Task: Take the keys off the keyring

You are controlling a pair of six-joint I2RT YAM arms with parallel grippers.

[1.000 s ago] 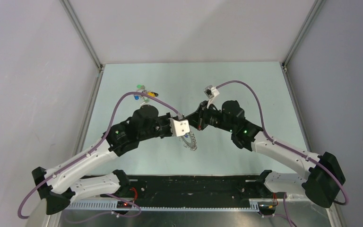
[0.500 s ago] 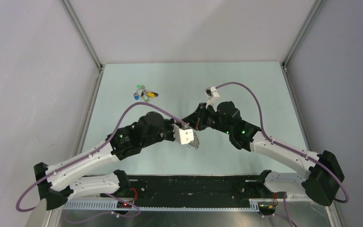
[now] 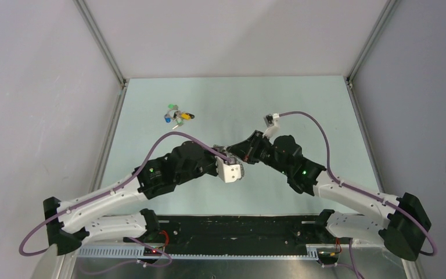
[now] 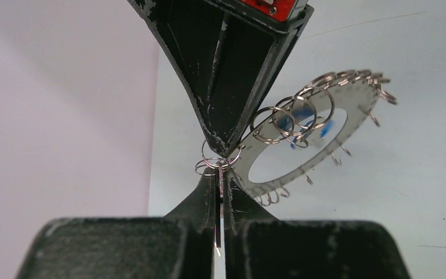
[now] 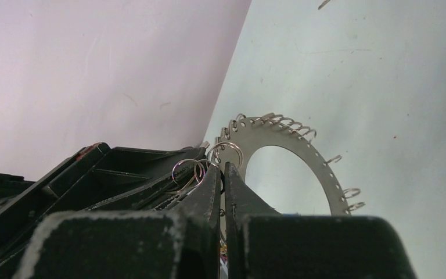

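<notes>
While a small key cluster (image 3: 177,114), green, blue and yellow, lies on the pale worktop (image 3: 302,99) well beyond and to the left of both sets of jaws, touching neither arm, the arms meet over mid-worktop. Left arm (image 3: 168,168) reaches in from the left, right arm (image 3: 293,160) from the right, tips nose to nose.

Left jaws: clenched. Left wrist view shows the fingers (image 4: 191,203) pressed on a thin silver strip (image 4: 218,221), edge-on, one end poking back past the grip toward the camera. Key blade or not, cannot tell. Just past the left tips a few small wire loops (image 4: 215,164) sit bunched, touching the strip's far end.

Right jaws: pinched together, black fingers (image 4: 226,87) tapering to a point right against those loops, opposite the left tips. They appear to grip the keyring (image 4: 360,110) by its near rim; exact contact hidden by the fingers.

Keyring: up off the worktop, tilted, spreading to the right of both tips. Hollow centre open, rim frilled with loops, several larger ones overlapping nearest the right jaws. Blue patches (image 4: 304,111) show among those loops; key head or reflection, cannot tell.
</notes>
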